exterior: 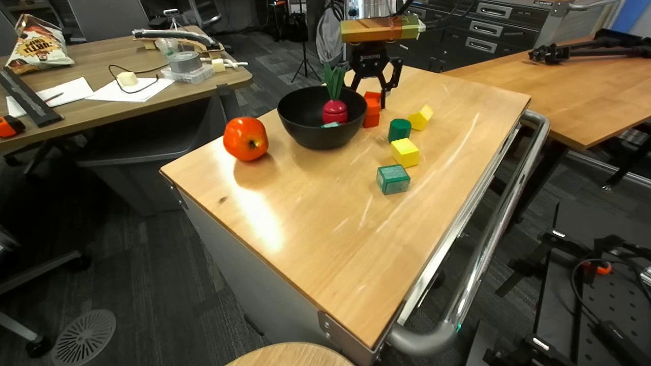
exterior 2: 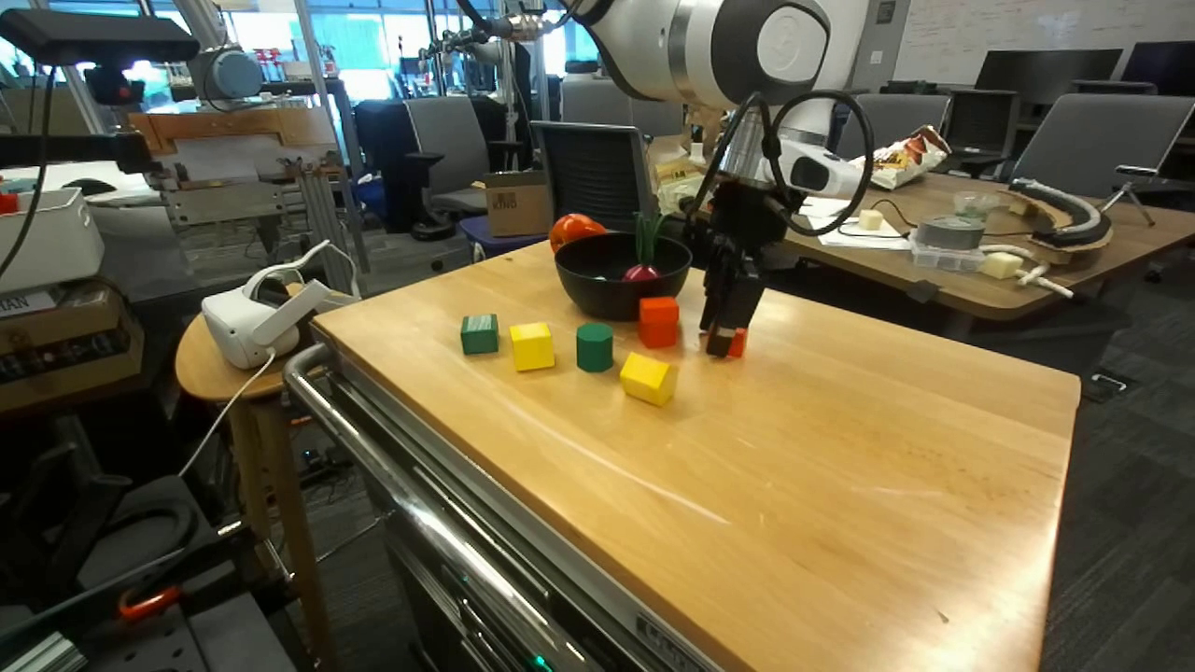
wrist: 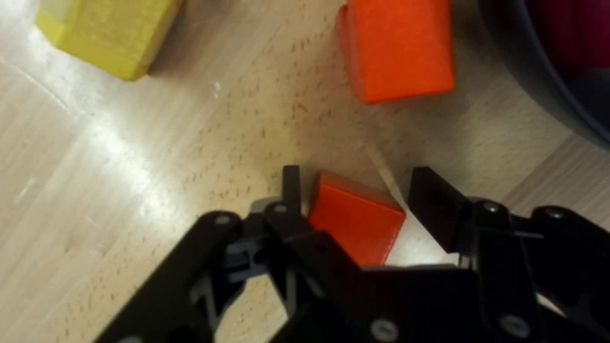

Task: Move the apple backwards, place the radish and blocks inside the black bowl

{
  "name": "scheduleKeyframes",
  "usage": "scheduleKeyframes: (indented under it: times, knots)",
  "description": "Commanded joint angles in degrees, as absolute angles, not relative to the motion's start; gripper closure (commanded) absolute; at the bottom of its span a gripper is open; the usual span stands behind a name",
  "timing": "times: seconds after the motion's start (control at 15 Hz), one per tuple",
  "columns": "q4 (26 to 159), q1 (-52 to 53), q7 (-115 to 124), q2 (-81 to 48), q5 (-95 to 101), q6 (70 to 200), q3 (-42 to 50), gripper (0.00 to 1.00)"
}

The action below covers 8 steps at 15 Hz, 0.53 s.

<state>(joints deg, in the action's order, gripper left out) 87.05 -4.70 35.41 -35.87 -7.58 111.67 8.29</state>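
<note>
The end effector [wrist: 360,193] stood partly spread around a red block [wrist: 357,226] on the tabletop [exterior 2: 840,476], holding nothing; the radish [exterior: 334,112] sat inside the black bowl [exterior: 318,140].

In an exterior view, the snack bag [exterior: 40,48] at far left reads TURTLE CHIPS; the gripper [exterior: 368,95], far side, bears small letters, apparently ROBOTIQ. In an exterior view, the left carton [exterior 2: 91,322] seems to show MAN; print on the cardboard box [exterior 2: 516,205] is too blurred.

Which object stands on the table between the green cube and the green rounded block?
The yellow cube stands between the green cube and the green rounded block; both exterior views show it.
</note>
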Motion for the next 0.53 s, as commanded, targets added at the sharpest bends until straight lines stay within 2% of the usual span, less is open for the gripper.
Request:
scheduleKeyframes:
  times: [0.0,0.13,0.47]
  knots:
    - [85.4,-5.1,36.8,-36.6,-10.0,110.6,8.2,0.72]
    - [85.9,-4.9,37.0,-35.7,-9.8,112.0,8.6,0.81]
    - [93.6,-3.8,31.3,-24.6,-7.3,118.7,8.5,0.81]
